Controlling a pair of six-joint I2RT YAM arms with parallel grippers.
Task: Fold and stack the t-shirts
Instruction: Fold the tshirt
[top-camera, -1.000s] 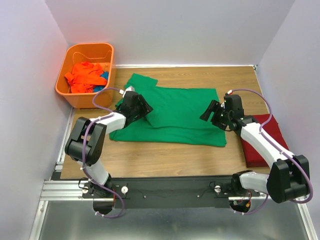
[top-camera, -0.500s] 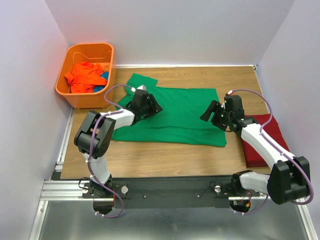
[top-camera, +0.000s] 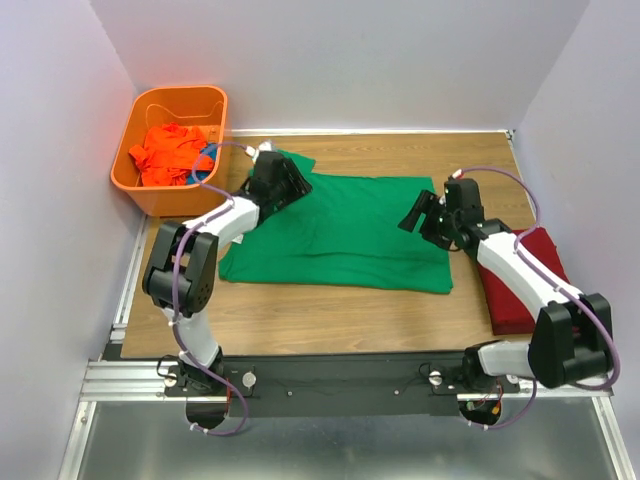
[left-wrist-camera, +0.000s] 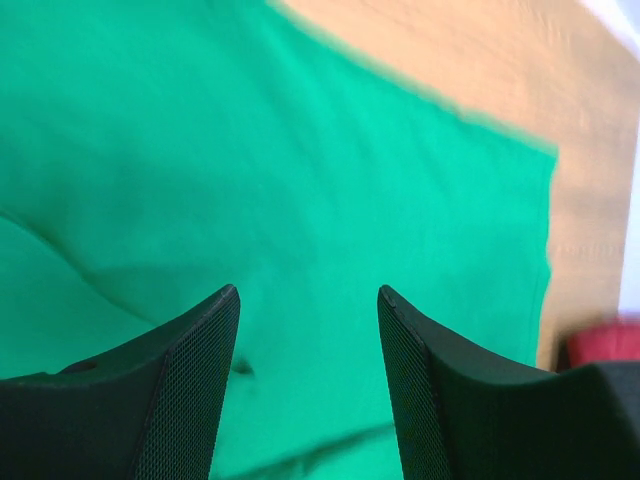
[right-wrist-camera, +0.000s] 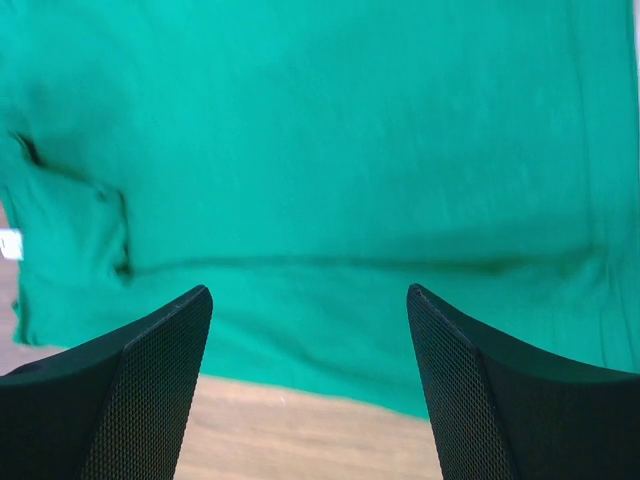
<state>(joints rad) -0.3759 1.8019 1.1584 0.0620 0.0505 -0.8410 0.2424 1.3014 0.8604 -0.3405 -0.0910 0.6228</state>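
In the left wrist view, the left gripper (left-wrist-camera: 307, 295) had its two fingers apart with a moderate gap, and between them we saw only green cloth, nothing held. The right gripper (right-wrist-camera: 308, 290) stood wider open in its own camera and was also empty. Both wrist views were filled almost completely by the green t-shirt (top-camera: 350, 230), but we could not tell from them if the fingers touched the cloth or only hung above it. The right wrist view showed a long dark crease across the shirt and a small fold at its left side, which the top view showed only faintly. The top view showed what the wrist cameras could not. The left gripper was over the far left part of the shirt, near the sleeve, and the right gripper was at the far right corner of the shirt. The shirt lay spread flat in the middle of the wooden table (top-camera: 400, 150). A dark red t-shirt (top-camera: 530, 290) lay folded just beside its right edge, partly under the right arm. In the left wrist view only a small red patch of it appeared at the edge. At the far left corner stood an orange basket (top-camera: 140, 185), with a crumpled orange t-shirt (top-camera: 165, 150) and some blue cloth (top-camera: 208, 152) inside.
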